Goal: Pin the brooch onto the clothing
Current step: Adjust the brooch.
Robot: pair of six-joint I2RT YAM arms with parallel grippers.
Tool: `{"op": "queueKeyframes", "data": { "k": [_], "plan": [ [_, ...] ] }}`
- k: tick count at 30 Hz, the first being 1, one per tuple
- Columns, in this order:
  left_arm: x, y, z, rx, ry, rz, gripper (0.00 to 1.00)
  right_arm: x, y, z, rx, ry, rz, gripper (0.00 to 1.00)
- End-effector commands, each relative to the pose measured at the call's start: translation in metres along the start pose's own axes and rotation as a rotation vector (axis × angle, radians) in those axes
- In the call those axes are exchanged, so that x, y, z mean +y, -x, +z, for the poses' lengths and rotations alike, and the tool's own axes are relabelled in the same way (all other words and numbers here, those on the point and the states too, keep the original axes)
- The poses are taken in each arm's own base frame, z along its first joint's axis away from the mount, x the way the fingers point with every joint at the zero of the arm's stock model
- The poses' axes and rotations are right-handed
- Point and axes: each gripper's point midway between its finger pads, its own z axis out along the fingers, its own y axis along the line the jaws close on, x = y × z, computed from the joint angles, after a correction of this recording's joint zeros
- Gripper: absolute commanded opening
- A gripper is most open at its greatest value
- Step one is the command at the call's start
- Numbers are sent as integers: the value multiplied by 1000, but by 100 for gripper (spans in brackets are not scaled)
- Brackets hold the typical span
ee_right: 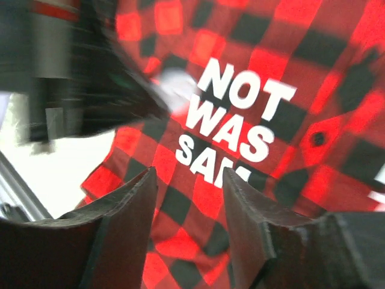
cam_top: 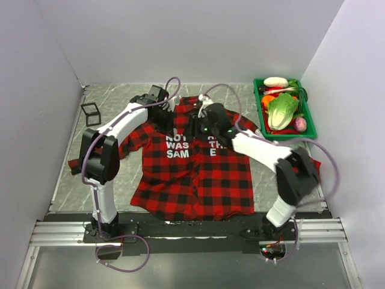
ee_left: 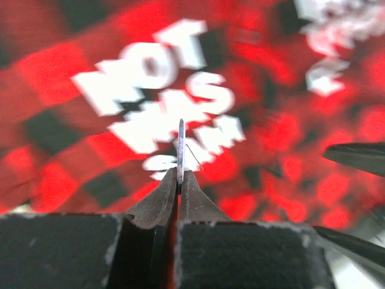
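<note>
Brooch point(ee_left: 180, 147), seen edge-on as a thin grey sliver, stands upright in the pinched tips of the left gripper point(ee_left: 179, 180), whose jaws are closed tight on its lower rim; a hair-fine wire slants off its right side. Directly beyond the tips lies the red-and-black plaid shirt point(ee_left: 66, 72), its white block letters point(ee_left: 159, 90) "NOT WAS SAM" blurred behind the disc. Whether the disc touches the cloth cannot be told. To the right of that gripper, two dark tapered fingers point(ee_left: 361, 158) enter at the frame's edge. Seen from the right wrist, the right gripper point(ee_right: 187, 201) hangs over the same lettering, jaws well apart with nothing between them. Ahead of it and to its left, the left gripper shows as a dark blur with a pale round spot at its tip. From above, both grippers meet over the shirt's chest near the collar, the garment spread flat on the grey marbled table point(cam_top: 66, 192). Farther out, a green crate point(cam_top: 289, 135) of vegetables sits beyond the right arm and a small black wire-frame cube point(cam_top: 90, 113) beyond the left.
</note>
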Motion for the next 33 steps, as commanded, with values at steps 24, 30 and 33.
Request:
{"op": "queueKeyframes", "data": {
  "k": [24, 30, 33],
  "plan": [
    [-102, -7, -72, 19, -717, 65, 3, 38, 14, -70, 12, 34, -590, 40],
    [-102, -9, -71, 22, -708, 67, 3, 40, 26, -61, -18, -11, -622, 40],
    [-102, -10, -71, 22, -704, 71, 3, 34, 29, -58, -21, -52, -631, 40]
  ]
}}
